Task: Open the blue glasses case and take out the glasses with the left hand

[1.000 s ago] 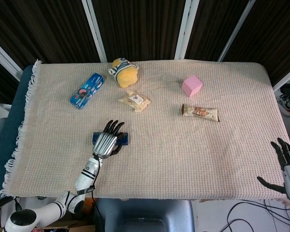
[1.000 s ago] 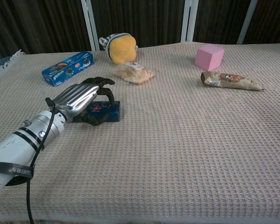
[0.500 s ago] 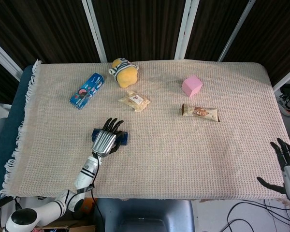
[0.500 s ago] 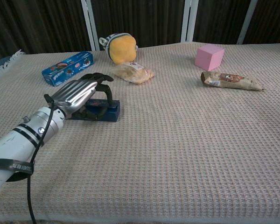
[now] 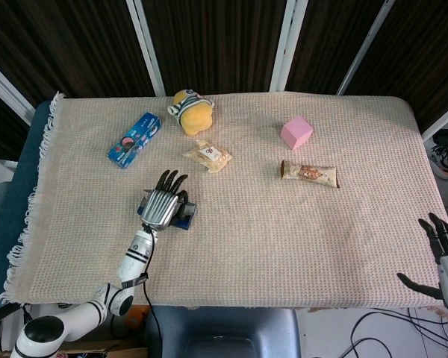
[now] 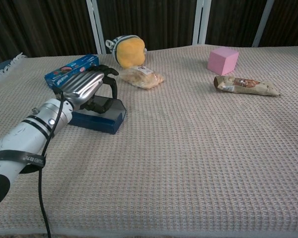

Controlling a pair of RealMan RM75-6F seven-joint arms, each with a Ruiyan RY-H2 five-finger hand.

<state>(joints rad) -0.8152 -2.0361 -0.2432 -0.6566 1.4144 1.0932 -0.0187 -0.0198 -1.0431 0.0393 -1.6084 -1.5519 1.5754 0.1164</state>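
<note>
The blue glasses case (image 5: 185,217) (image 6: 100,122) lies on the left part of the woven tablecloth. Its lid stands raised, with its grey inside facing the camera in the chest view. My left hand (image 5: 163,206) (image 6: 82,88) arches over the case, and its fingers (image 6: 107,79) curl down over the lid's edge and grip it. The hand hides the inside of the case, so no glasses show. My right hand (image 5: 446,257) hangs off the table's front right corner with its fingers spread and nothing in it.
Behind the case lie a blue cookie box (image 5: 134,139) (image 6: 71,72), a yellow plush (image 5: 192,110) (image 6: 128,51) and a snack packet (image 5: 207,155) (image 6: 142,78). A pink cube (image 5: 296,132) (image 6: 222,60) and a wrapped bar (image 5: 310,174) (image 6: 246,86) sit at the right.
My left hand has risen and drawn back toward the far left, lifting the case's lid. The case now stands open and slightly turned. The right hand has stayed still.
</note>
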